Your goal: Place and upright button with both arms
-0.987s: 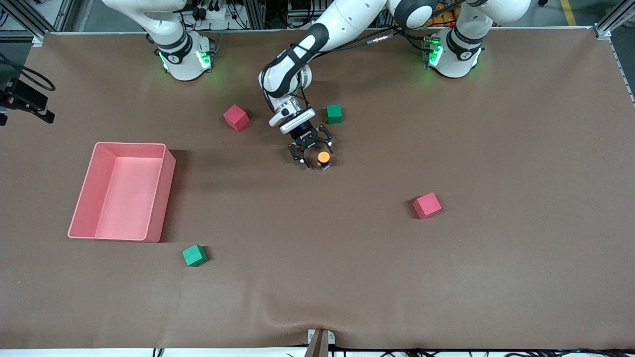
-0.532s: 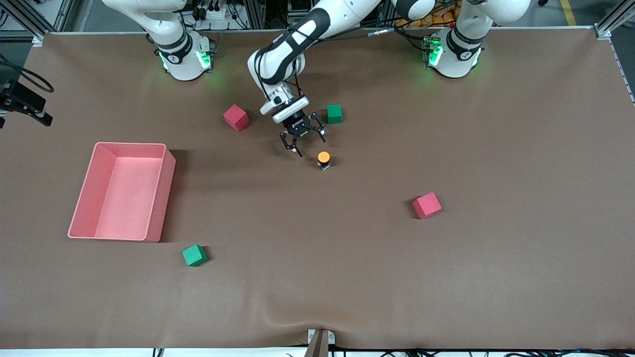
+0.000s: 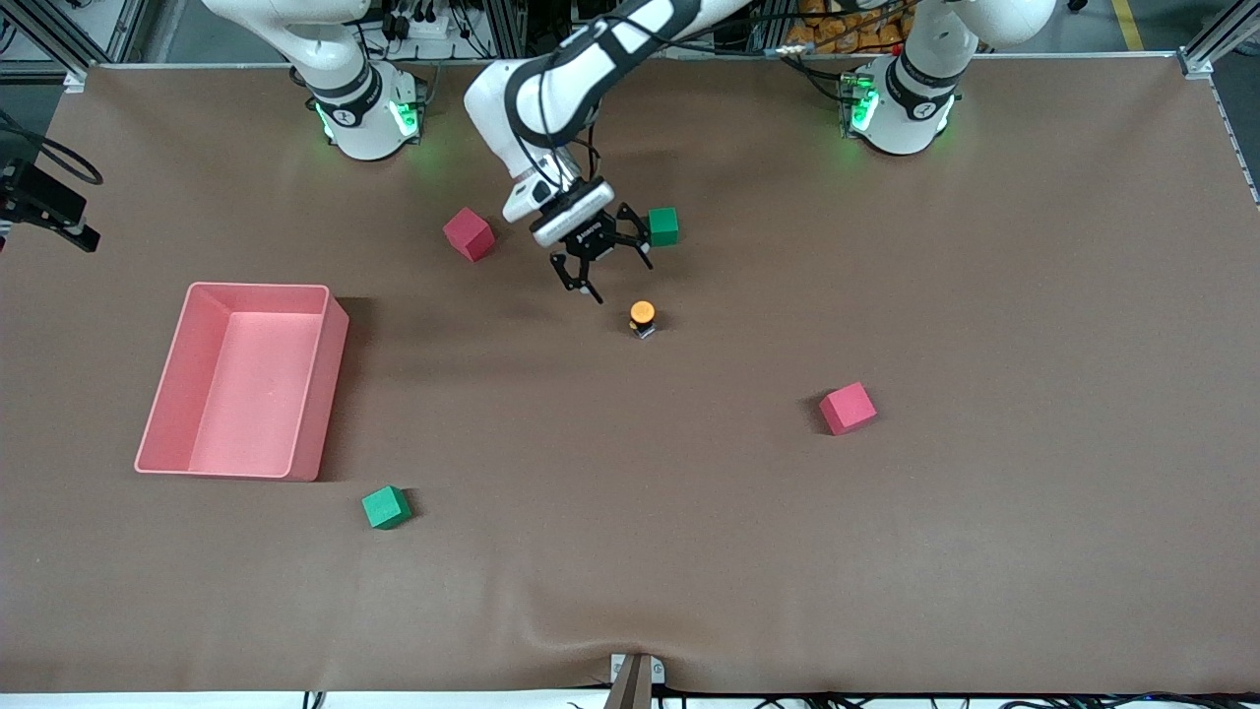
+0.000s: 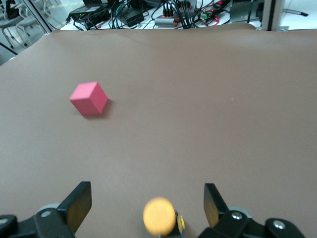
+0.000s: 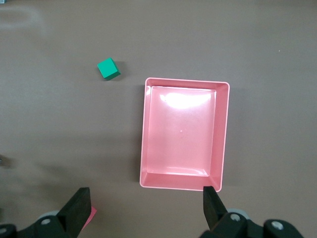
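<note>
Since a second ago the left tool (image 3: 602,267) has lifted off the button (image 3: 642,317) and drawn back toward the robots' edge of the counter (image 3: 984,542); the button itself has stayed put.

Going across the front view from the right arm's end: the pink bin (image 3: 243,380) sits near that end of the counter, midway between the two long edges. The right tool (image 5: 143,203) hangs high over it, fingers spread wide and holding nothing, waiting. One green cube (image 3: 385,507) lies just off the bin's corner nearest the front camera. A red cube (image 3: 469,233) lies closer to the robots' edge. Next comes the left tool, jaws wide and empty, up in the air over bare counter between that red cube and a second green cube (image 3: 663,225). The button stands upright near the counter's middle, orange cap up, apart from the tool. Another red cube (image 3: 847,408) lies toward the left arm's end.
</note>
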